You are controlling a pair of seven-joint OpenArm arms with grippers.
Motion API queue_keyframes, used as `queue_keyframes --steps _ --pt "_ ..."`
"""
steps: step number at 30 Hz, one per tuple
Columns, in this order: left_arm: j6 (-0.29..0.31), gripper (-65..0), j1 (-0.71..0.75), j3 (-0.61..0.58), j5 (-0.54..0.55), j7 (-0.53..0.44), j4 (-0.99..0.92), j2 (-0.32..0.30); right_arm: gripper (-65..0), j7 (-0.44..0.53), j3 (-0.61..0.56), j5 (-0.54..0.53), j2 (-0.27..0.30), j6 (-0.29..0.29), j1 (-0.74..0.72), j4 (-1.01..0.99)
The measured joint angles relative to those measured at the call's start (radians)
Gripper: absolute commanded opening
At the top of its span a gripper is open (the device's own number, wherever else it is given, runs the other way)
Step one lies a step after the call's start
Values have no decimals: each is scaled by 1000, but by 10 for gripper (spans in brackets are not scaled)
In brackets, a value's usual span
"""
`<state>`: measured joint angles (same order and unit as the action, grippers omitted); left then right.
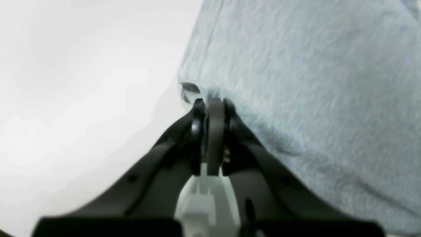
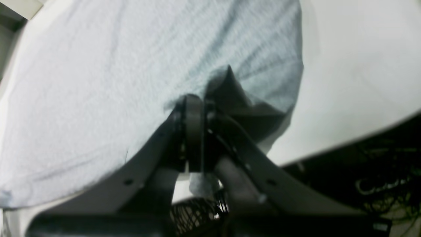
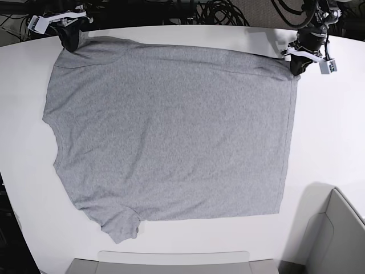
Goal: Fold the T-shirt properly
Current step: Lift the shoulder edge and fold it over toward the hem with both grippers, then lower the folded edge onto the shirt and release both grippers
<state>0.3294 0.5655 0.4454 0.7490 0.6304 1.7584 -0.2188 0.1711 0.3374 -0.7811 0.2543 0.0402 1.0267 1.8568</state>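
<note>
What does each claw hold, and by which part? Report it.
Both grip the T-shirt: left claw shut on a hem corner, right claw shut on the sleeve at the far edge.

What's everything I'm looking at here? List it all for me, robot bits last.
T-shirt: one, heather grey, spread out with its far edge held up, plain side up, covering most of the table.
Table: one, white, under the shirt.
Tray-like bins: pale grey, at the table's near edge and near right corner.
Cables: black tangle, beyond the far edge.
Left gripper: one, black, shut on the shirt's corner.
Right gripper: one, black, shut on the shirt's edge.
</note>
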Motion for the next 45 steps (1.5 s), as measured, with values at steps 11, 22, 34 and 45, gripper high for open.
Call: queue_keyframes --steps 11,22,34,45 --pt "-40 -650 -201 71 -1 197 31 1 -650 -420 162 16 -8 0 -243 95" --pt "-87 -650 -375 87 -14 275 -85 -3 -650 -737 208 185 -14 10 -540 95" --pt "-79 -650 -543 28 -204 282 -198 -2 -650 -837 147 340 -13 19 -758 6" --pt "-81 -650 -692 25 -283 281 -330 0 -650 -842 124 548 -13 207 -1036 -319"
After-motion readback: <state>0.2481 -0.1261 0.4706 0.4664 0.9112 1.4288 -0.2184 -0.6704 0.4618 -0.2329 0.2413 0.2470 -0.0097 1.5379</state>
